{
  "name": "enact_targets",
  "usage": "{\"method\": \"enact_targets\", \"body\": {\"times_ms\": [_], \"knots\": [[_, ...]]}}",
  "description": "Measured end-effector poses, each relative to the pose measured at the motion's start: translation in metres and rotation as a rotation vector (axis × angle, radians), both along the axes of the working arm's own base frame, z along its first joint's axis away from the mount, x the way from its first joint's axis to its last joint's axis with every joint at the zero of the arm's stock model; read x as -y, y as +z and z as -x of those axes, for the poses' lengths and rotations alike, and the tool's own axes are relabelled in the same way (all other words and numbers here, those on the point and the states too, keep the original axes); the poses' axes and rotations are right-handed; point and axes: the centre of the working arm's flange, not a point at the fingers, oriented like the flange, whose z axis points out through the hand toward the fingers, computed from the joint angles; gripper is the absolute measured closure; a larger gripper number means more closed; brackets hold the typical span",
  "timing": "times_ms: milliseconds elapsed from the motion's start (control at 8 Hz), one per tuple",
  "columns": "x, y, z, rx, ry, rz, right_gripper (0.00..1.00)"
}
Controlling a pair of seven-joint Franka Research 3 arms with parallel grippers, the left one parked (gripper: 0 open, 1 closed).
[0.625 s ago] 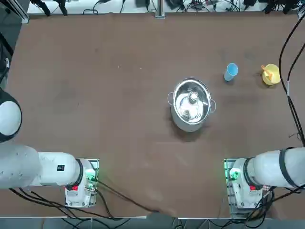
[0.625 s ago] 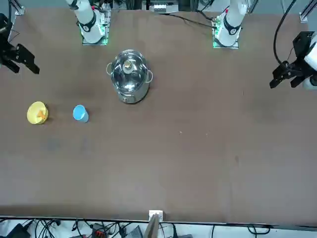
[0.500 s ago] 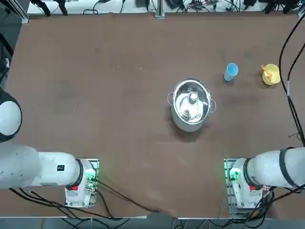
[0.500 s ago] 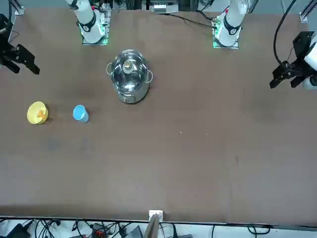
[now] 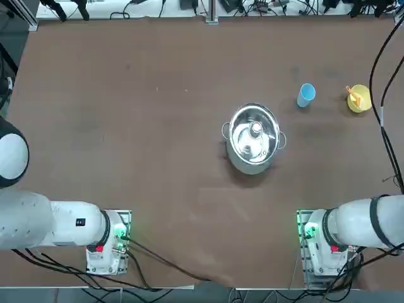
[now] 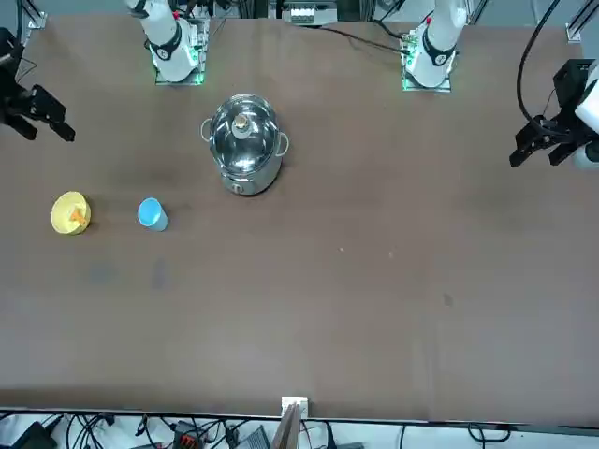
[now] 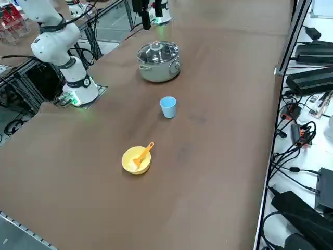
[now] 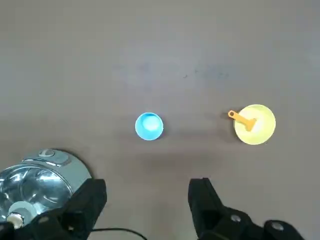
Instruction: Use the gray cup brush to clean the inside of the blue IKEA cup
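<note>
And hovers with the right gripper [image 8: 148, 186] high over the right side of the counter [image 5: 189, 158], showing two fingers well apart, with only air between them! Shows the orange brush [image 7: 144, 154] lying in the yellow bowl [image 8: 262, 125], slanting up over the rim, handle end out past the far-left edge. Just left of that, presents the blue cup [image 7: 168, 107], standing upright on the counter, mouth up, touching neither bowl nor brush. Farther left, and nearer the robot's bases, offers the steel pot [image 5: 252, 140], wearing its glass lid [image 5: 254, 130], spreading two loop handles, sitting well clear of the bowl.
</note>
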Motion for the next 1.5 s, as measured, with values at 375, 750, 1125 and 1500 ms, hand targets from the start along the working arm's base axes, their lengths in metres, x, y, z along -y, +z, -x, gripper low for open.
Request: {"method": "enact_targets", "body": {"times_ms": [375,750,1125,1500], "knots": [[-0.020,-0.048,-0.027,-0.078,0.002,0.191,0.00],[-0.031,-0.155,-0.080,-0.129,-0.083,0.363,0.00],[0.003,-0.273,-0.110,-0.179,-0.235,0.551,0.00],[0.023,-0.360,-0.111,-0.214,-0.337,0.734,0.05]]}}
